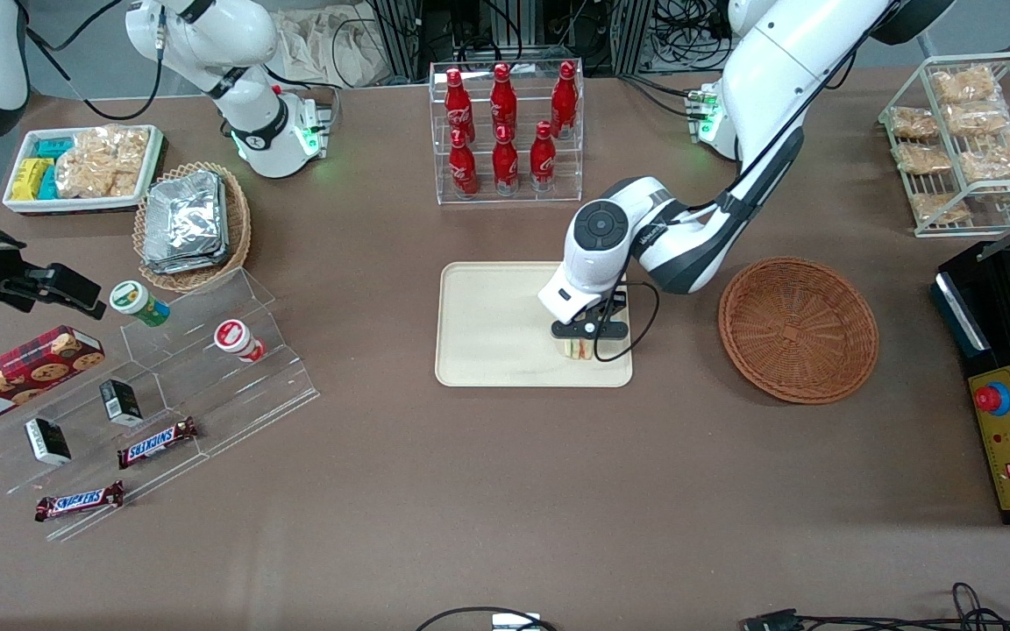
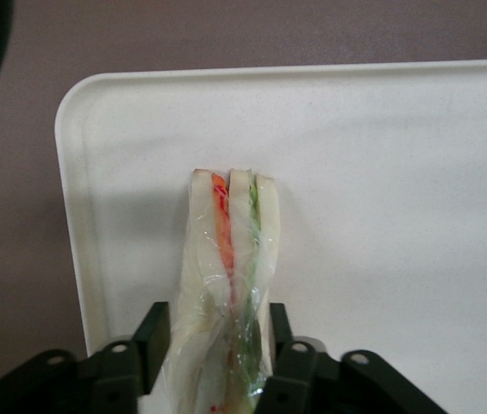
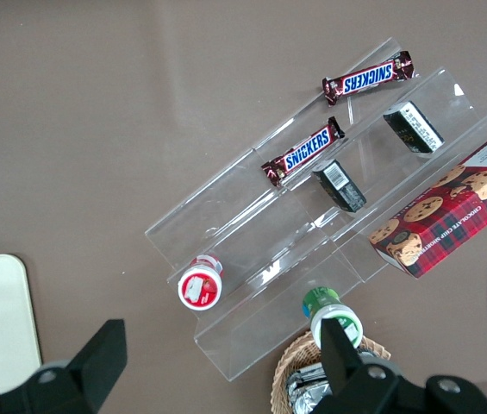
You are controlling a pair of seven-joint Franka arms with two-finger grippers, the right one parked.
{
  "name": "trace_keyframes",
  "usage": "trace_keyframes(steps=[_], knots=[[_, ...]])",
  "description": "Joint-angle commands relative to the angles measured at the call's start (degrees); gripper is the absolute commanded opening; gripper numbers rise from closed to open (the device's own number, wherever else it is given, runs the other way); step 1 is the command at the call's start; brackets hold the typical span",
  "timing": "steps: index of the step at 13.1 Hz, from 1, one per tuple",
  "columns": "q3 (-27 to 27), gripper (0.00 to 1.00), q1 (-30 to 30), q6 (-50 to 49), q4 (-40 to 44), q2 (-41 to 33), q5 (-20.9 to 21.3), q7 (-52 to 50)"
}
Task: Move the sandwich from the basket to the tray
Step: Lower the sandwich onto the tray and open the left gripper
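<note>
The gripper [image 2: 219, 349] pinches the sandwich [image 2: 230, 285] between its fingers [image 2: 150, 338], over the tray [image 2: 381, 172] (basket [image 1: 798, 329] emptied); placing step; next, release and lift.

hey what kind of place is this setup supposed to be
Probably a lab mock-up of a snack shop: cola bottles in a clear rack, Snickers bars on acrylic steps. The gripper holds a sandwich over the tray.

A wide brown desk [image 1: 435, 491] fills the room under even light; black cables [image 1: 680, 35] and metal framing [image 1: 400, 35] crowd its edge farthest from the front camera.
</note>
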Motion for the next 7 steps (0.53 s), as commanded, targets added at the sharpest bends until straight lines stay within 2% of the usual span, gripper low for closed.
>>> trace_keyframes(steps=[1,7], knots=[[-0.1,1.0,0.2,1.2,-0.9,-0.3,1.4,-1.8],[-0.1,1.0,0.3,0.8,-0.8,-0.5,1.1,-2.1]])
